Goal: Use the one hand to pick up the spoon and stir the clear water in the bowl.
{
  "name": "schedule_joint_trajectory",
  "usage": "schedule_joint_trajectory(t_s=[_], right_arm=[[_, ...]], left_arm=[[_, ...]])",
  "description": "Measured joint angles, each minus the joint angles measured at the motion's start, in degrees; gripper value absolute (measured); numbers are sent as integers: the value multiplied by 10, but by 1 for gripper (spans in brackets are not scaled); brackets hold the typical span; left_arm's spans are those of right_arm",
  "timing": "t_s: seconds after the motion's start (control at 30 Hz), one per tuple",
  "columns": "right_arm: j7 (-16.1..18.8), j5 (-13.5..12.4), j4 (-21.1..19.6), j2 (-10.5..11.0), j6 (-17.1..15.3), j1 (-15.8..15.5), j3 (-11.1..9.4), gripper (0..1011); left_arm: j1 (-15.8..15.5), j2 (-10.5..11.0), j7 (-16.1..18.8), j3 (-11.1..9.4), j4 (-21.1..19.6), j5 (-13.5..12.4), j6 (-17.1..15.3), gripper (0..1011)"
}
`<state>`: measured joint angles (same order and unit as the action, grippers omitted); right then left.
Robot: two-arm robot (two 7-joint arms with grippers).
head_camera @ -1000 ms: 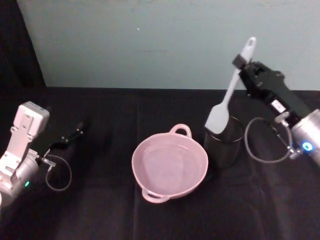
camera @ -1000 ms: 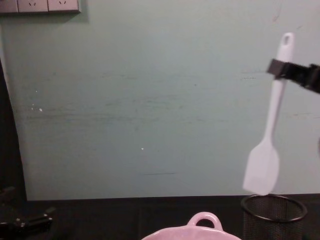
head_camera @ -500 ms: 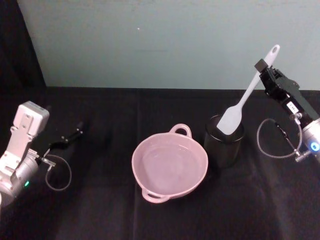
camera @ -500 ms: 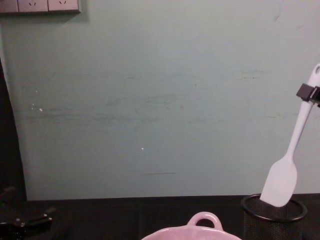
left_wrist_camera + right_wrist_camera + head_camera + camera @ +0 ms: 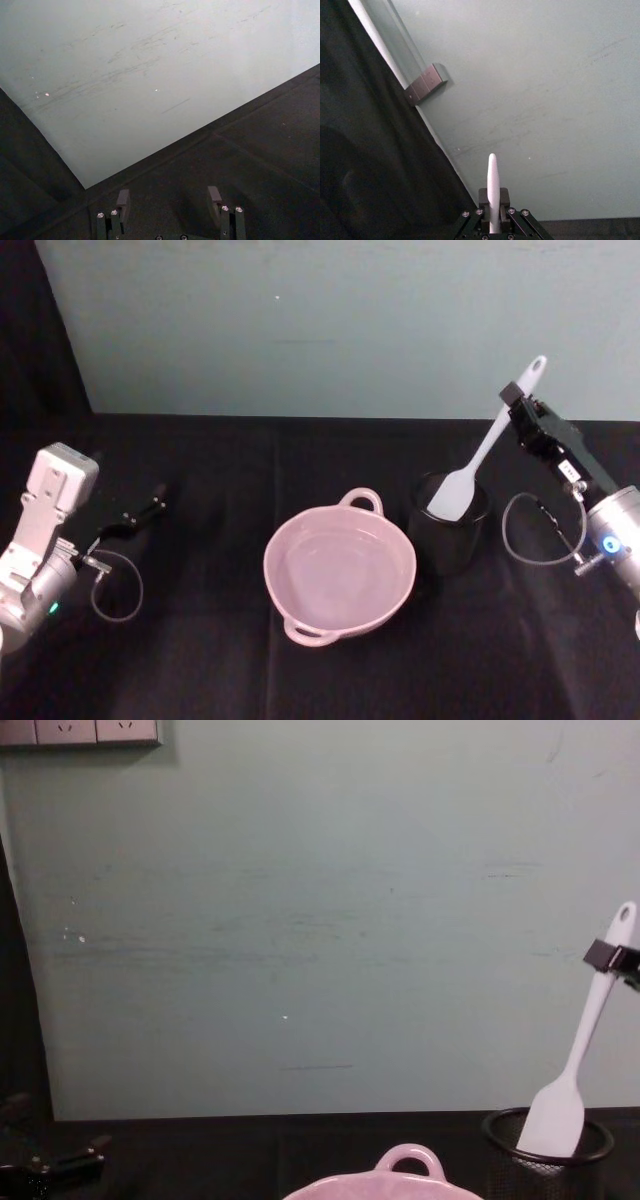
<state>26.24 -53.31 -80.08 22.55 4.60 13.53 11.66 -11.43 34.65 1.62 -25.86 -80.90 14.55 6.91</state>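
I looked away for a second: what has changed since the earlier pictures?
The right gripper, shut on the spoon, moved right and down, so the spoon's head now sits inside the black mesh cup rather than above it. The bowl and the parked left gripper stayed put.

— What's underneath it all?
— A table [image 5: 250, 680] under a black cloth, running back to a pale green wall [image 5: 300, 320].
— And standing on it?
— A pink bowl [image 5: 339, 567] of water near the middle, and a black mesh cup [image 5: 447, 525] just beside it on the right.
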Motion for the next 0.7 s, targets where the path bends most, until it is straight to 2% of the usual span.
schedule_joint_trajectory(t_s=[0.33,0.7], right_arm=[[6,1,35,-7,0,3,10,112],[6,10,54,-11,-3,7,17,113]], left_arm=[[0,0,0,0,0,0,0,1005],[0,0,0,0,0,0,0,1005]])
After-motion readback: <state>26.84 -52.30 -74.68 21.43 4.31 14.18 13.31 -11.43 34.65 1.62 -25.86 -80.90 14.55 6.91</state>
